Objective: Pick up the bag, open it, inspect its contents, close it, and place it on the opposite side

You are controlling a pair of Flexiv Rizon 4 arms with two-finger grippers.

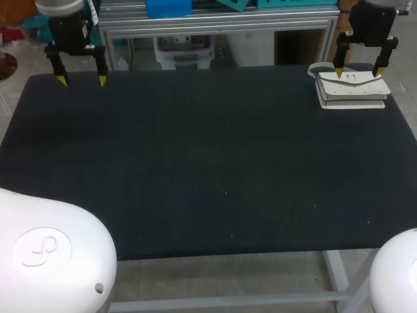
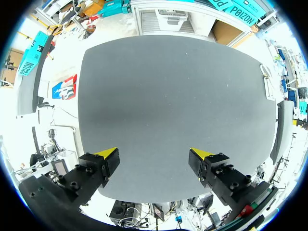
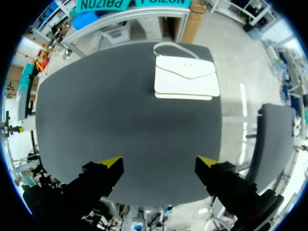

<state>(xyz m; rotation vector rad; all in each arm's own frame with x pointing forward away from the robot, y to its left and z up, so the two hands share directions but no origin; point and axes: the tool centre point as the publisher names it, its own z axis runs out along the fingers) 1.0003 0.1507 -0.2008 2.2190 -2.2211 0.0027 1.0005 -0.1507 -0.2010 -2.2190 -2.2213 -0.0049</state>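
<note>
A white flap bag with a thin strap lies flat and closed at the table's far right corner. In the right wrist view the bag is ahead of my right gripper, well apart from the fingers, with its strap curled at the far side. In the head view my right gripper hangs open over the bag, holding nothing. My left gripper hangs open over the far left corner. The left wrist view shows that gripper with only bare tabletop under it.
The dark table carries nothing else between the two arms. White rounded robot housings sit at the near left and near right. The bag lies close to the table's right and far edges.
</note>
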